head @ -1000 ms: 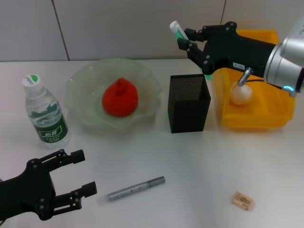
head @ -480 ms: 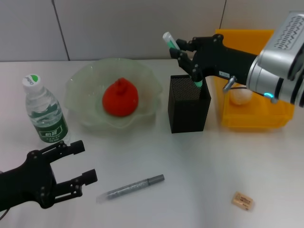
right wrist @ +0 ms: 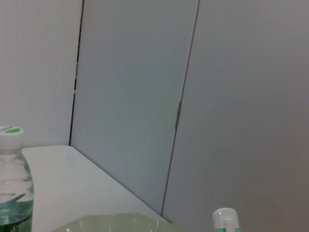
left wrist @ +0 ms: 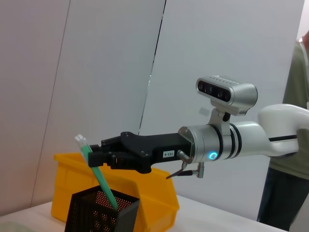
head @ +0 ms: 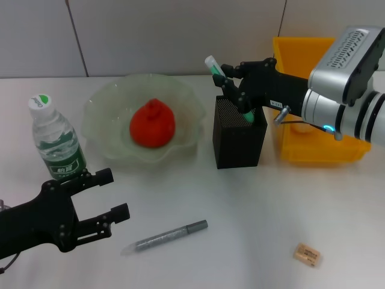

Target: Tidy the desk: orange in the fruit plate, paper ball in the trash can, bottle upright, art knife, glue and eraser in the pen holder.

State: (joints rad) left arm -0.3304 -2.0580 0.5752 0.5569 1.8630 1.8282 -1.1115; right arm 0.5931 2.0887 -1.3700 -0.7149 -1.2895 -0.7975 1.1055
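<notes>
Now I see my right gripper (head: 231, 90) just above the black metal-mesh pen holder (head: 239, 133), its jaws clamped on the slim green glue stick with a white cap (head: 227, 88), which leans with its lower end inside the holder's mouth. Beside the holder on one side is the pale-green wavy glass fruit plate (head: 102, 114) with the red-orange round orange (head: 153, 124) inside, and on the other side the bright yellow plastic trash can (head: 319, 141). Further from the holder, past the plate, the clear plastic bottle with green label (head: 56, 142) stands upright; nearer to me lie the grey art knife (head: 164, 237) and the small tan eraser (head: 307, 254), and my left gripper (head: 107, 195) hovers with jaws wide, holding nothing.
</notes>
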